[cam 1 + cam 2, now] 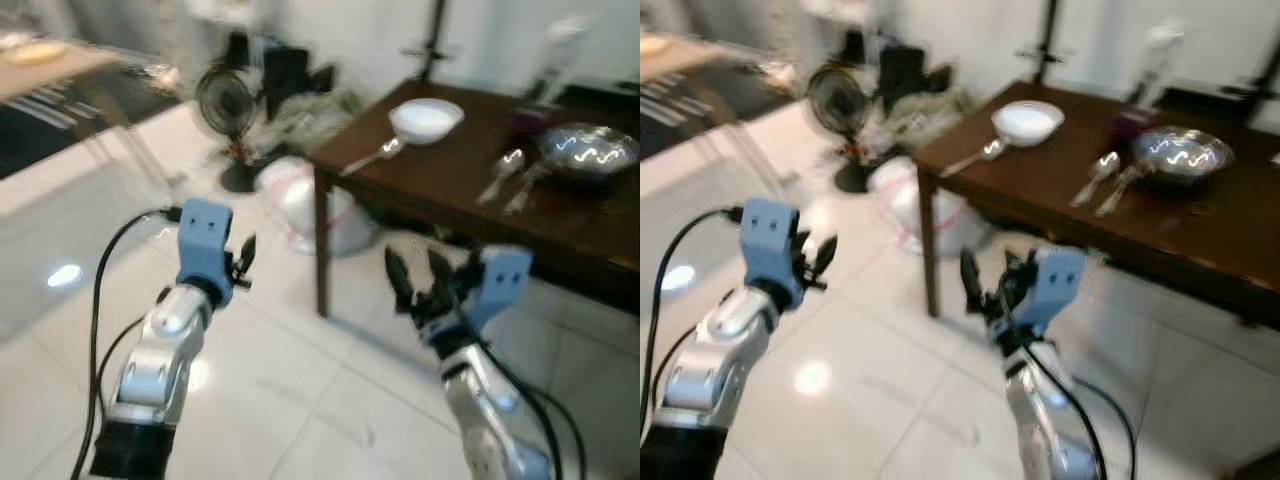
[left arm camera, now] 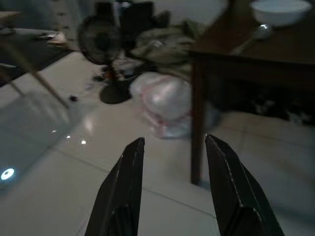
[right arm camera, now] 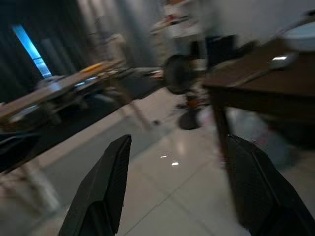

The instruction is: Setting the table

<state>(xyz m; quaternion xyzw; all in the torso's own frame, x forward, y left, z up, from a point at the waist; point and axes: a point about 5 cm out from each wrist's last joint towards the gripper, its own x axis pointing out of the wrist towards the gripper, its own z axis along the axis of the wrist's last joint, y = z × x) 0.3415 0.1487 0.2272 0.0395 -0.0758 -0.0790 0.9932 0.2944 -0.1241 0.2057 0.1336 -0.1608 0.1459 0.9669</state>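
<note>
Left hand [image 1: 243, 262], fingers spread and empty, hangs over the floor at 9 o'clock. Right hand [image 1: 420, 282], wide and empty, is at 3 to 4 o'clock, short of the bench [image 1: 450, 190]. White bowl [image 1: 426, 118], spoons [image 1: 505, 170] and steel bowl [image 1: 587, 152] sit at 12 to 2 o'clock; setting appears barely begun.

A glossy white tiled floor [image 1: 300, 400] reflects ceiling light. A dark wooden worktop [image 1: 450, 170] stands against a pale wall [image 1: 500, 40]. Beside its leg lie a black floor fan [image 1: 228, 110], a white plastic bag [image 1: 300, 205] and heaped cloth [image 2: 165, 44]. Another lighter table [image 3: 64, 88] stands well apart
</note>
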